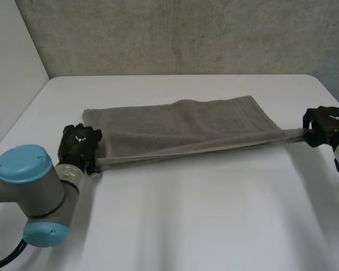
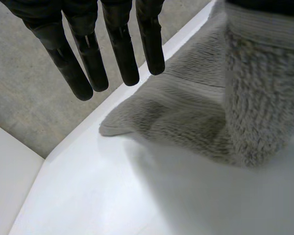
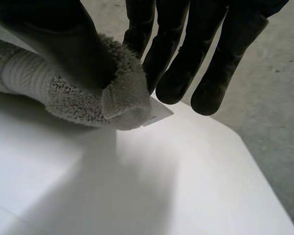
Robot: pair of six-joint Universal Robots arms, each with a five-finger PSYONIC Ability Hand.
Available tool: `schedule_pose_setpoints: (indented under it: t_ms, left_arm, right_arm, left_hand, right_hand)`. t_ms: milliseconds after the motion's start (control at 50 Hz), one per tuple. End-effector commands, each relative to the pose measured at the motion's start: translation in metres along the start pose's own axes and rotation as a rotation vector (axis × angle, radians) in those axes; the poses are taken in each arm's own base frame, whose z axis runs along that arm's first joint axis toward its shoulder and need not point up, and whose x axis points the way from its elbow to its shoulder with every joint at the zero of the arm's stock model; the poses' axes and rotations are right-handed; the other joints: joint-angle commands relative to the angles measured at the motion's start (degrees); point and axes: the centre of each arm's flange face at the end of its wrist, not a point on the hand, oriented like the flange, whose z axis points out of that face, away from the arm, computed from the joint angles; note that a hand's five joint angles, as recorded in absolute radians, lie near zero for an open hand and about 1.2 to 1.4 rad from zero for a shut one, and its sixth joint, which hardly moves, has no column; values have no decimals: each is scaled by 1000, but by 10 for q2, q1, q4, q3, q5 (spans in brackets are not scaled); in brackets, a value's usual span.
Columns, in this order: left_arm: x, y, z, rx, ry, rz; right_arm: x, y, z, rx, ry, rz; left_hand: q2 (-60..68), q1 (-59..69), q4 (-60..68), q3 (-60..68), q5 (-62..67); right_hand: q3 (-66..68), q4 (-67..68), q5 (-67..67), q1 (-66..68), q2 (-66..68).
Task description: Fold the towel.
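A grey towel (image 1: 181,127) lies across the white table (image 1: 186,220), folded lengthwise and pulled taut between both hands. My left hand (image 1: 79,144) is at the towel's left end. In the left wrist view its fingers (image 2: 88,63) are straight and spread, clear of the cloth, while the towel (image 2: 196,112) rises in a thick band beside them towards the thumb. My right hand (image 1: 326,125) holds the towel's right corner near the table's right edge. There the thumb (image 3: 63,39) pinches the towel corner (image 3: 122,98), with its white label, against the fingers just above the table.
My left arm's big grey joint with light-blue caps (image 1: 28,195) stands at the table's front left. A grey concrete wall (image 1: 175,34) runs behind the table. The table's corner edge (image 3: 255,161) lies close beyond my right hand.
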Motion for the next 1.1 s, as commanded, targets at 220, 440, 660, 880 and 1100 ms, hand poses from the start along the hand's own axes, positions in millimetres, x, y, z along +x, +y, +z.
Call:
schedule_pose_setpoints:
  t_ms: [220, 440, 660, 880, 1100]
  left_arm:
    - [-22, -31, -12, 60, -87, 19]
    - [-45, -69, -28, 235, -186, 32]
    - [-45, -51, -19, 241, -202, 58]
    - [-38, -33, -16, 72, -59, 105]
    - [-46, -51, -41, 61, 32, 104]
  right_arm:
    - [1, -12, -8, 30, 13, 8]
    - [3, -32, -18, 126, 28, 66]
    - [1, -33, -16, 126, 21, 58]
    - [0, -32, -17, 63, 7, 13]
    - [-4, -47, -34, -7, -58, -123]
  left_hand:
    - [195, 192, 186, 196, 109]
    - [442, 439, 433, 443, 356]
    - [457, 454, 448, 458, 371]
    - [130, 126, 120, 130, 44]
    - [457, 454, 448, 458, 371]
  right_hand:
    - [35, 28, 35, 33, 39]
    - [35, 28, 35, 33, 39]
    - [35, 28, 35, 33, 39]
    - [35, 28, 35, 33, 39]
    - [35, 28, 35, 33, 39]
